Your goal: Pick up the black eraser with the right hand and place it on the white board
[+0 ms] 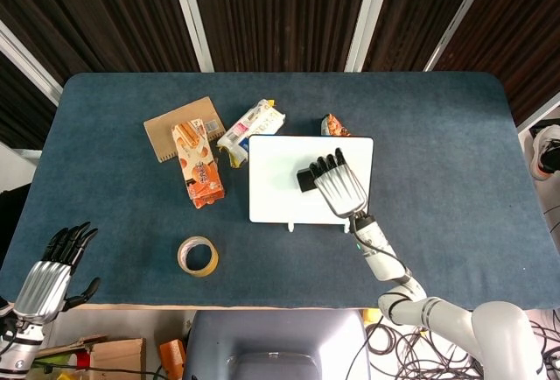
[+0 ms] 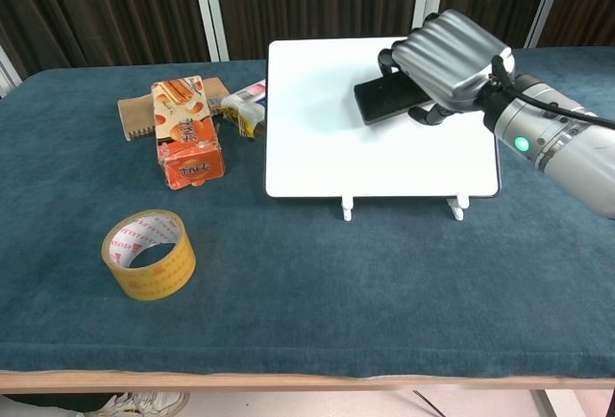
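Note:
My right hand (image 1: 339, 189) (image 2: 450, 55) is over the white board (image 1: 280, 189) (image 2: 327, 148) and holds the black eraser (image 1: 305, 179) (image 2: 381, 100). The eraser sticks out to the left from under the fingers, close above the board's right half; whether it touches the board I cannot tell. My left hand (image 1: 51, 273) hangs at the table's front left corner, fingers apart, holding nothing. The chest view does not show it.
A roll of yellow tape (image 1: 198, 256) (image 2: 149, 253) lies front left. An orange snack box (image 1: 198, 165) (image 2: 185, 132) on a brown notebook (image 1: 171, 122), a wrapped snack (image 1: 251, 126) and a small orange packet (image 1: 334, 126) lie behind and left of the board.

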